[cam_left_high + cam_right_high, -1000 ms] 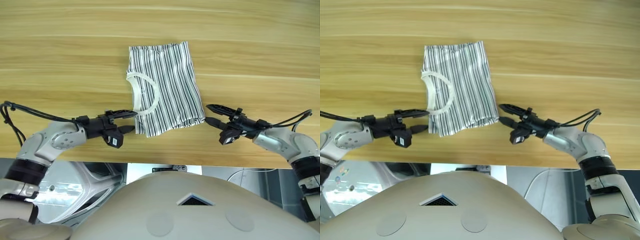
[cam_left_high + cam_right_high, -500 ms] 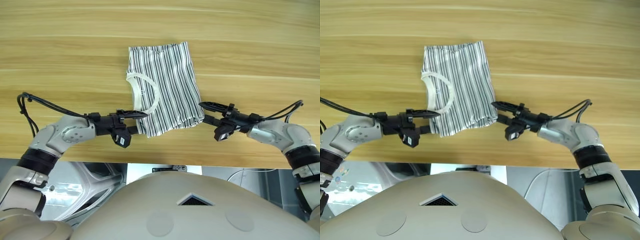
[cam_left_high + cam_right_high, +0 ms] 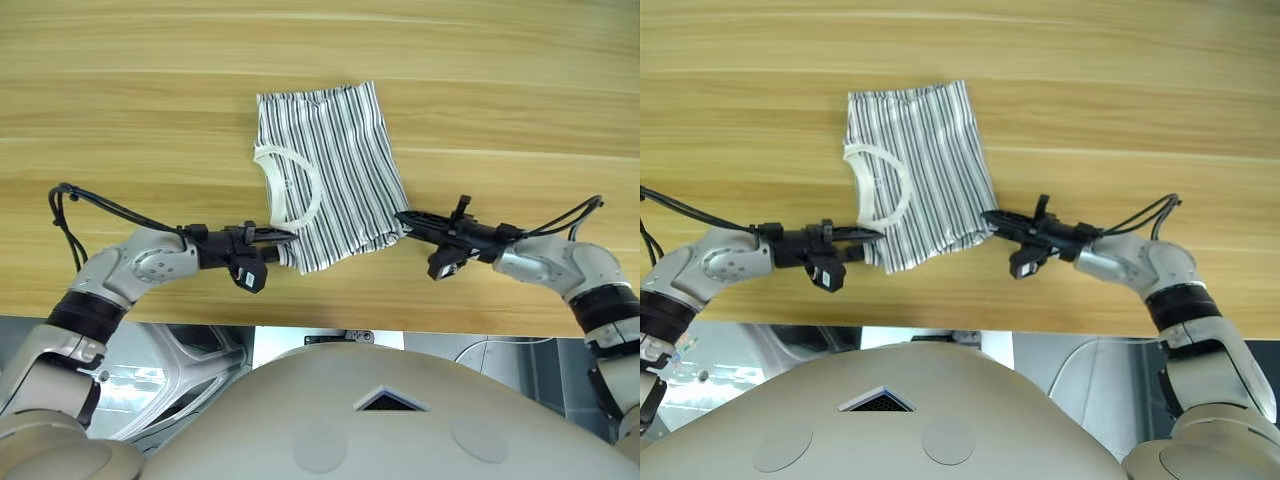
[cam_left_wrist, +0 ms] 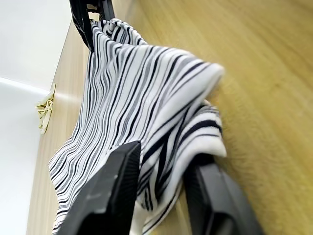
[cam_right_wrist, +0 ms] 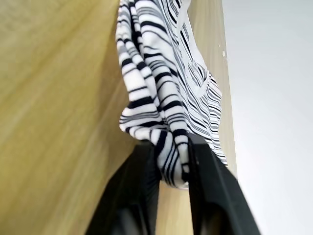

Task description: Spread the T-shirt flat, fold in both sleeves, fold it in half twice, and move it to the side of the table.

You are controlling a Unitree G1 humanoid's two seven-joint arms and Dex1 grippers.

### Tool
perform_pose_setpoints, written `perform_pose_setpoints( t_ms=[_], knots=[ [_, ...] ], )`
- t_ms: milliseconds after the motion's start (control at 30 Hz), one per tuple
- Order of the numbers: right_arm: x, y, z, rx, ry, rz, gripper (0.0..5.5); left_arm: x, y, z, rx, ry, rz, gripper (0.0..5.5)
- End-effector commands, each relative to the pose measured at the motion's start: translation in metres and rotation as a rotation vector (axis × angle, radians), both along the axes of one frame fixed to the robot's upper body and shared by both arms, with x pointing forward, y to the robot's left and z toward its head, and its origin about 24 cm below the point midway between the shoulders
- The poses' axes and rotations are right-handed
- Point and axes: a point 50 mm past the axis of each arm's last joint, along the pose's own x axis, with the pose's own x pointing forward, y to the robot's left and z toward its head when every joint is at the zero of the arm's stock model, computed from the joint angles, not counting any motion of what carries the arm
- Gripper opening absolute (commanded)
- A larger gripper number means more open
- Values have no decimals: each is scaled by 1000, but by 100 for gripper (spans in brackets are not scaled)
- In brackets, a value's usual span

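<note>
T-shirt lies folded on the tabletop, close to its front edge. Left end effector is closing around one near corner and right end effector clenches the other, likely so that edge can lift evenly for the next half-fold.

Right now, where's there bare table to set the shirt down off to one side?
Bare wood runs wide on both sides of the T-shirt, left and right, and across the far strip of the table beyond its far hem. The near edge is crowded: the left gripper is closing around one near corner of the shirt and the right gripper pinches the other.
</note>
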Motion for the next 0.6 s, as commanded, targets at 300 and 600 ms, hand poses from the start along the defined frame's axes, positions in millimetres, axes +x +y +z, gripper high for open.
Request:
perform_pose_setpoints(
  t_ms=[300,600],
  knots=[
    [-12,3,-2,-25,27,44,11,-1,3,-22,65,86,31,3],
    [-68,11,13,46,265,118,11,-54,-4,7,-192,191,47,0]
  ],
)
